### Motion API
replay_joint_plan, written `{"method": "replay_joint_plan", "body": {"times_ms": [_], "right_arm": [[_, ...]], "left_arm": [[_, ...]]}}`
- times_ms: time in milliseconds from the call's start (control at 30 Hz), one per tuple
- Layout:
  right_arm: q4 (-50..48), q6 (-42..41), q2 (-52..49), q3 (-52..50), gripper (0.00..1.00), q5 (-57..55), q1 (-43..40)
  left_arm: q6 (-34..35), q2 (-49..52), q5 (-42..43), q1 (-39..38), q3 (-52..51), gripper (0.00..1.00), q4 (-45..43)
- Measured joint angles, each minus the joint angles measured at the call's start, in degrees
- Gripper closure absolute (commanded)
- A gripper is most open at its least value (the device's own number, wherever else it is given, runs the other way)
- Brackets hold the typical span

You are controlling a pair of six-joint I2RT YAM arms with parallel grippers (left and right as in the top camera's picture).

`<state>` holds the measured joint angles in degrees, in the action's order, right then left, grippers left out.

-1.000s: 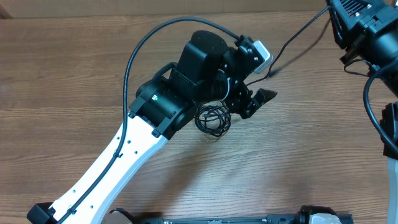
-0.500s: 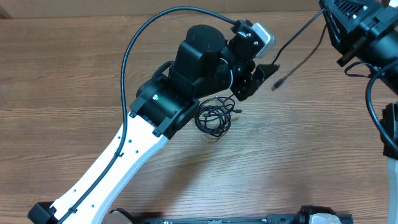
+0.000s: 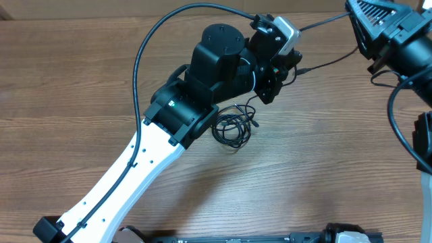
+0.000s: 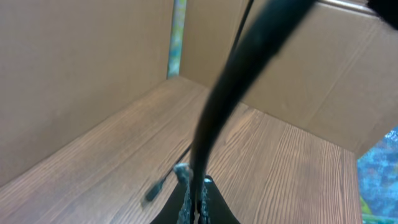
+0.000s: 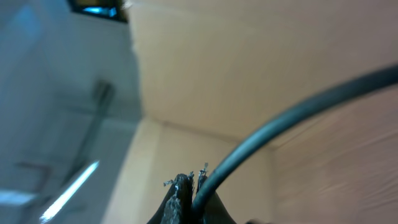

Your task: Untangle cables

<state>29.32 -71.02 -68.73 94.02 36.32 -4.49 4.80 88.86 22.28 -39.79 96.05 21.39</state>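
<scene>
A small coiled bundle of thin black cables point(image 3: 233, 128) lies on the wooden table, just below my left gripper point(image 3: 289, 66). That gripper is shut on one cord. The left wrist view shows the cord point(image 4: 217, 112) rising from the closed left gripper point(image 4: 196, 205), and a small metal-tipped plug end point(image 4: 163, 184) sticks out beside it. The cord point(image 3: 324, 21) runs right to my right gripper point(image 3: 352, 15) at the top right corner. In the right wrist view the right gripper point(image 5: 189, 186) is shut on the cord point(image 5: 280, 127).
The left arm's white link point(image 3: 128, 172) crosses the table from the bottom left, with its thick black cable point(image 3: 145, 61) arching above it. The right arm point(image 3: 412, 81) fills the right edge. Cardboard walls point(image 4: 81, 74) stand behind the table.
My left gripper went from open to shut, closing on the cord, and moved up and away from the bundle. The cord now runs tighter to the right gripper. The bundle stayed put.
</scene>
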Motion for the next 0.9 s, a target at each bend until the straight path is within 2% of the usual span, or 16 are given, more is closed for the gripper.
{"method": "replay_joint_plan", "body": {"times_ms": [33, 100, 167, 200, 267, 467, 600, 900], "right_arm": [[2.4, 2.8, 0.0, 0.0, 0.85, -2.6, 0.0], [6.3, 9.1, -0.1, 0.0, 0.58, -8.4, 0.0], [8.9, 16.2, -0.3, 0.0, 0.22, -12.9, 0.0], [10.1, 20.3, -0.5, 0.0, 0.11, -14.8, 0.0], [12.3, 25.2, -0.7, 0.0, 0.00, -17.0, 0.0], [21.8, 35.8, -1.3, 0.0, 0.00, -18.9, 0.0], [25.6, 46.7, -1.3, 0.0, 0.00, -14.5, 0.0], [31.5, 64.0, -1.4, 0.0, 0.00, -5.9, 0.0]], "left_arm": [[0.2, 0.0, 0.0, 0.0, 0.0, 0.96, 0.0], [0.7, 0.0, 0.0, 0.0, 0.0, 0.96, -0.1], [0.9, 0.0, 0.0, 0.0, 0.0, 0.96, -0.3], [0.9, 0.0, 0.2, 0.0, 0.0, 0.96, -0.6], [1.4, 0.0, 0.2, 0.0, 0.0, 0.96, -1.6], [9.1, 0.0, -1.0, 0.0, 0.0, 0.96, -6.8], [17.6, 0.0, -2.8, 0.0, 0.0, 0.96, -10.4], [32.9, 0.0, -4.9, 0.0, 0.0, 0.96, -13.7]]}}
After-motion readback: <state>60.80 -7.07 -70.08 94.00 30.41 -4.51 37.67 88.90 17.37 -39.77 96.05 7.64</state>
